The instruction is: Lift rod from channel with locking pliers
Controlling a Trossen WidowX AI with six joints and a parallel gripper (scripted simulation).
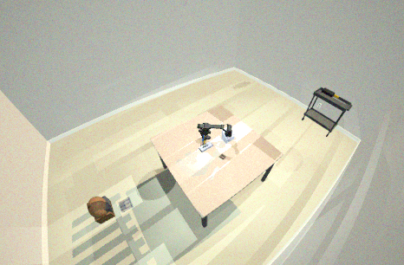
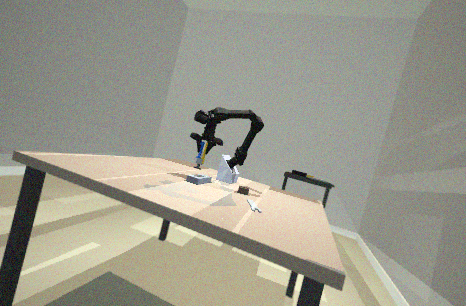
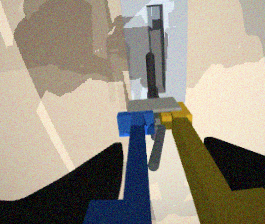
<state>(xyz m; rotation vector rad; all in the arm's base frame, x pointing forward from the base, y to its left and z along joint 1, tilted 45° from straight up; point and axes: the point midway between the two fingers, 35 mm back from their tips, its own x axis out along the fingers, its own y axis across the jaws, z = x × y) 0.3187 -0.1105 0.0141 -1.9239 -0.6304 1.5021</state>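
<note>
My gripper (image 3: 163, 147) (image 2: 204, 141) (image 1: 204, 133) is shut on the locking pliers (image 3: 138, 165) (image 2: 201, 152). They have one blue handle and one yellow handle (image 3: 198, 160), and they point down with a grey jaw plate (image 3: 153, 105) at their tip. The pale channel block (image 3: 179, 60) (image 2: 199, 178) (image 1: 205, 147) lies on the table (image 2: 289, 230) straight below the jaws. The dark rod (image 3: 152, 72) is out of its narrow slot. The jaw tip hangs a little above the block, clamped on the rod.
A white wedge (image 2: 228, 171) (image 1: 227, 138) carries the arm's base, right of the block. A small dark block (image 2: 243, 189) (image 1: 223, 156) and a small white tool (image 2: 253, 205) lie further along the table. A black cart (image 1: 329, 106) stands by the far wall.
</note>
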